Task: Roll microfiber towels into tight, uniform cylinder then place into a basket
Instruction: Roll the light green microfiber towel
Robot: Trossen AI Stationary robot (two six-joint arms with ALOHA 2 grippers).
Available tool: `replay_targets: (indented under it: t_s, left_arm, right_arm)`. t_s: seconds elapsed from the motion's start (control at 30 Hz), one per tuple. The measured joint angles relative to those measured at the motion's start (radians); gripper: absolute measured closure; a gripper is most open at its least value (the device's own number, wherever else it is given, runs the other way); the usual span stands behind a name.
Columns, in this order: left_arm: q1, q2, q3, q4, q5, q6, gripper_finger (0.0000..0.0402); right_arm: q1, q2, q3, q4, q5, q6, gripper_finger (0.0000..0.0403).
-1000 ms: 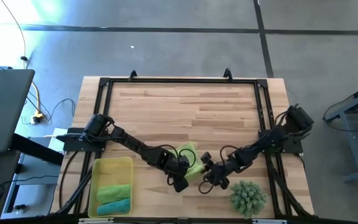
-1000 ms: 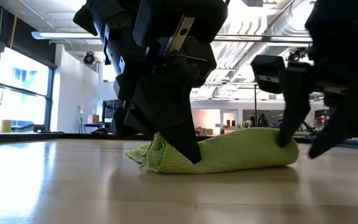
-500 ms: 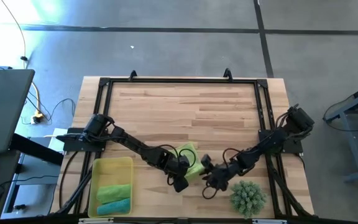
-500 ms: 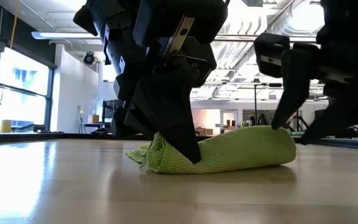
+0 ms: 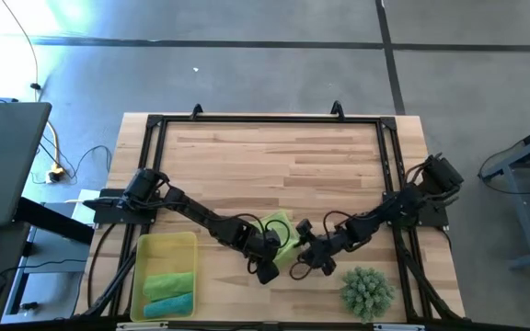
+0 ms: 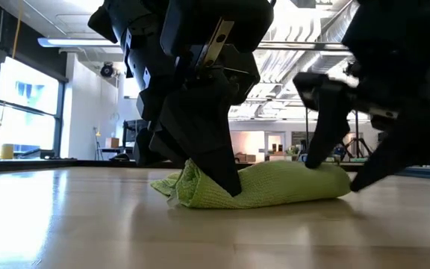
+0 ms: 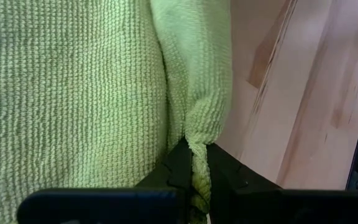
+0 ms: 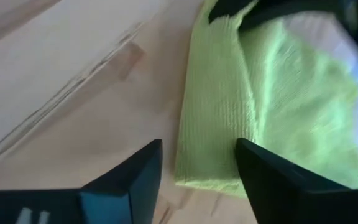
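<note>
A lime green towel (image 5: 284, 241), loosely rolled, lies on the wooden table near its front edge. It also shows in the low view (image 6: 275, 187). My left gripper (image 5: 270, 251) is shut on the towel's left end (image 6: 200, 187). My right gripper (image 5: 303, 259) is open at the towel's right end (image 6: 327, 179). One of its fingers (image 8: 272, 180) is over the cloth and the other (image 8: 132, 183) is over bare table. The yellow basket (image 5: 145, 253) at the front left holds a second lime towel (image 5: 167, 283) and a teal towel (image 5: 171, 304). My left gripper pinches a folded edge of the towel (image 7: 199, 163) between its two fingers, at the roll's left end. The fingers slant down onto it from above. The towel rests on the table. My right gripper: I cannot tell whether its finger (image 6: 318, 153) touches the towel's top.
A spiky green ball-shaped plant (image 5: 368, 290) stands at the front right, close to my right gripper. A black frame (image 5: 265, 121) runs round the table. The table's far half (image 5: 274, 165) is bare wood.
My right gripper has opened wider and moved a little left at the towel's right end. The towel and my left gripper have stayed where they were.
</note>
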Motion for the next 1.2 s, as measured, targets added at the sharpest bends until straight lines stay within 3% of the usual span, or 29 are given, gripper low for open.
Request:
replay_targets:
  t_s: [0.17, 0.33, 0.6, 0.77, 0.83, 1.0, 1.2]
  left_arm:
    - [0.002, 0.001, -0.002, 0.013, 0.019, 0.000, 0.0385]
    - [0.002, 0.003, -0.003, 0.041, 0.030, 0.000, 0.0385]
    - [0.000, 0.005, -0.002, 0.076, 0.080, -0.022, 0.0360]
    - [0.002, -0.017, -0.004, 0.071, 0.155, 0.042, 0.0326]
    - [0.001, -0.042, -0.007, 0.051, 0.169, 0.090, 0.0317]
    - [-0.004, -0.121, -0.006, 0.025, 0.171, 0.217, 0.0310]
    - [-0.033, -0.145, -0.005, 0.084, 0.068, 0.340, 0.0310]
  right_arm:
    - [-0.030, 0.031, 0.003, -0.016, -0.086, 0.079, 0.0196]
    - [-0.048, 0.065, 0.005, -0.015, -0.101, 0.145, 0.0221]
    - [-0.065, 0.070, 0.006, -0.054, -0.123, 0.286, 0.0319]
    - [-0.066, 0.071, 0.006, -0.055, -0.115, 0.333, 0.0387]
    - [-0.066, 0.071, 0.006, -0.054, -0.125, 0.343, 0.0395]
    - [-0.094, 0.070, 0.005, -0.043, -0.277, 0.418, 0.0397]
    - [-0.164, 0.074, 0.000, -0.024, -0.498, 0.526, 0.0398]
